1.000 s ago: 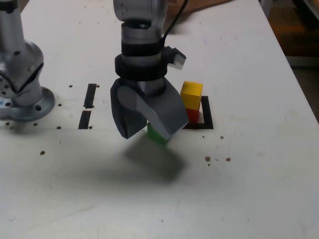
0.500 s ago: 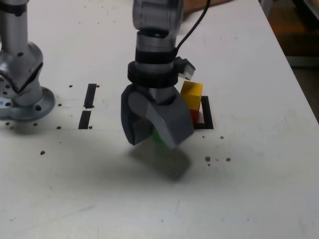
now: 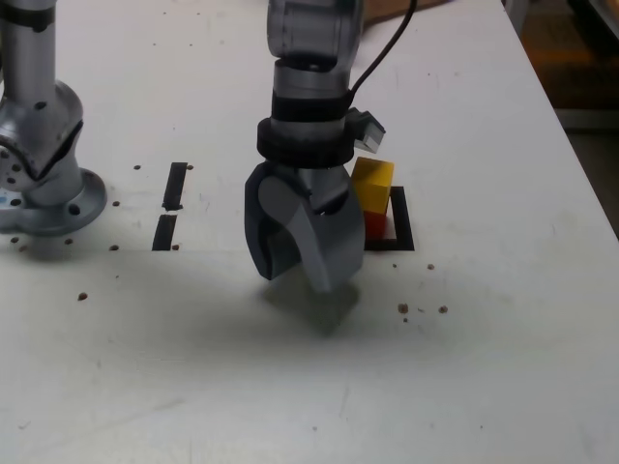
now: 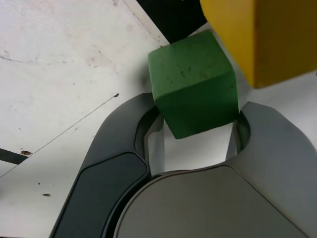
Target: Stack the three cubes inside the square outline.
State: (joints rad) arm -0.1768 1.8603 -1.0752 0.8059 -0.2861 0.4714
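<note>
Exterior view: gripper (image 3: pixel 292 275) a little farther toward the view's right, jaws narrower than a moment ago. Green cube (image 4: pixel 194 82), partly visible earlier, now hidden there; wrist view shows it between the fingertips, firm grip uncertain. Yellow cube (image 3: pixel 372 184) remains atop red cube (image 3: pixel 374 226), within the black square outline (image 3: pixel 403 218), unmoved.

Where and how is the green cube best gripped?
Probably by two opposite upright side faces of the green cube, from above on the side away from the yellow cube: it is narrower than the gripper's opening, and the yellow cube rises close beside it.
</note>
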